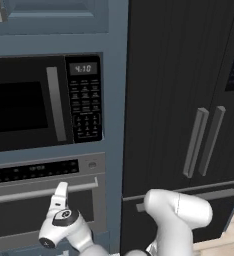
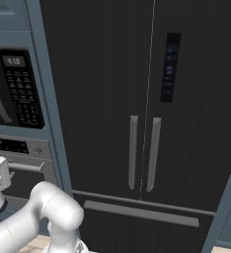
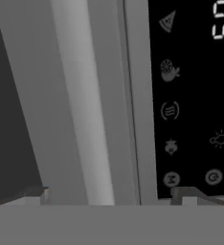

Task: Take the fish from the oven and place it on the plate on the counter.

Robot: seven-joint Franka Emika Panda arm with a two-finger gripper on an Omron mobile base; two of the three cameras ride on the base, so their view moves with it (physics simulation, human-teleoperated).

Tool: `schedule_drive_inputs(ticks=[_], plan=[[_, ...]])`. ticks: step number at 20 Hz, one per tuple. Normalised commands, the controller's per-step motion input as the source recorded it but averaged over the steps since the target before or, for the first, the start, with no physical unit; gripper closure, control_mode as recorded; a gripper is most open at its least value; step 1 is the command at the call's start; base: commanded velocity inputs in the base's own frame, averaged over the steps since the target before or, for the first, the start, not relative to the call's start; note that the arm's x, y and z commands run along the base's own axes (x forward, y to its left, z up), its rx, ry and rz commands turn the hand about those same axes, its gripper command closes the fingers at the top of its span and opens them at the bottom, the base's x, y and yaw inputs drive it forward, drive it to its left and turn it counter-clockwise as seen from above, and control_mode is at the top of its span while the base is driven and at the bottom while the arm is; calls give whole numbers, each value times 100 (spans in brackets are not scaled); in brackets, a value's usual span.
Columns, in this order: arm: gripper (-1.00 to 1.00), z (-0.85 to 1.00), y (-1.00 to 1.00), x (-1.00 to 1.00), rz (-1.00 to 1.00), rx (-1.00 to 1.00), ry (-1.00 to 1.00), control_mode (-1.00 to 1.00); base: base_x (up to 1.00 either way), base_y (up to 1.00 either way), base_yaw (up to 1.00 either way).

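Oven (image 1: 44,210) door's shut w/ gripper (image 3: 111,194) jaws wide apart, straddling its steel bar handle (image 3: 92,103), holding nothing; handle looks rigid, probably slick, so grab mid-bar.

Soft, even light is falling across the whole rendered kitchen, with no single source showing and hardly any cast shadow. The refrigerator (image 2: 152,99) is reading as a flat near-black mass, its faint vertical streaks barely catching light, while its panel is glowing dim blue. The microwave (image 1: 44,100) keypad is coming out coarse and illegible — pixelation, not focus blur. In the hand view the oven (image 3: 80,100) handle is carrying a broad pale highlight down its length, and the white control icons are looking soft-edged and smeared at such close range.
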Motion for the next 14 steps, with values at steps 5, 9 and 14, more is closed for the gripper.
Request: schedule_drive_inputs(ticks=[5,9,14], plan=[[-100,-22,7,32,0,0,0,-100,0,0,0],[-100,-22,5,35,0,0,0,-100,0,0,0],[-100,-27,7,36,0,0,0,-100,0,0,0]])
